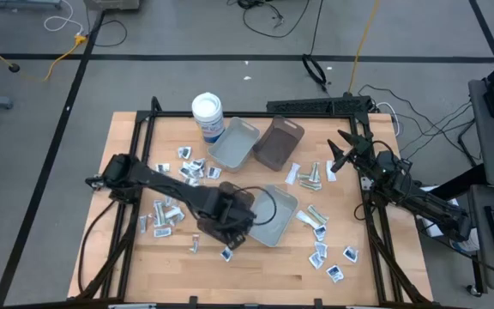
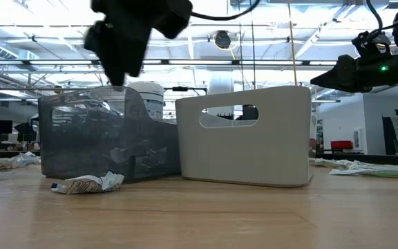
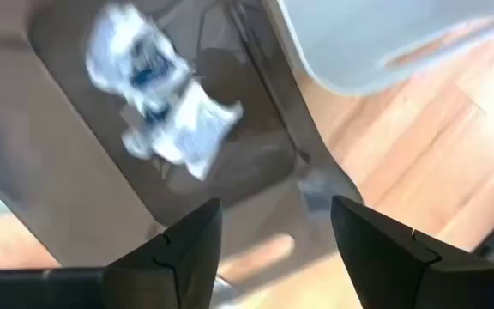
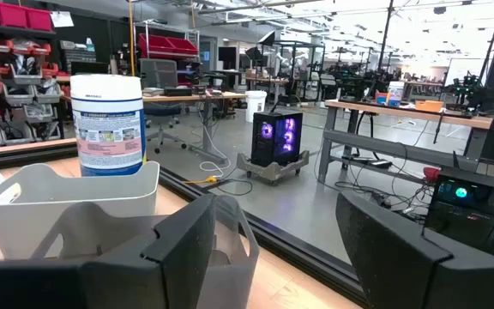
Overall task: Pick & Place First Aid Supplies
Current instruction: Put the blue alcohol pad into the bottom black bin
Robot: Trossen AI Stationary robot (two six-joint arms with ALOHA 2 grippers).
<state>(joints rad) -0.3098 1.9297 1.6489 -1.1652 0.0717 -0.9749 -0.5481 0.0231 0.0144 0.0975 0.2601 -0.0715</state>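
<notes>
Below the left gripper's spread fingers, white packets lie inside a dark tray.

left arm covers most of the brown tray from above. packets under the left wrist blurred, print unreadable. scattered packets too small to identify.

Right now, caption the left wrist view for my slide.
Left gripper fingers open above a brown tray, with white-and-blue packets blurred inside.
</notes>
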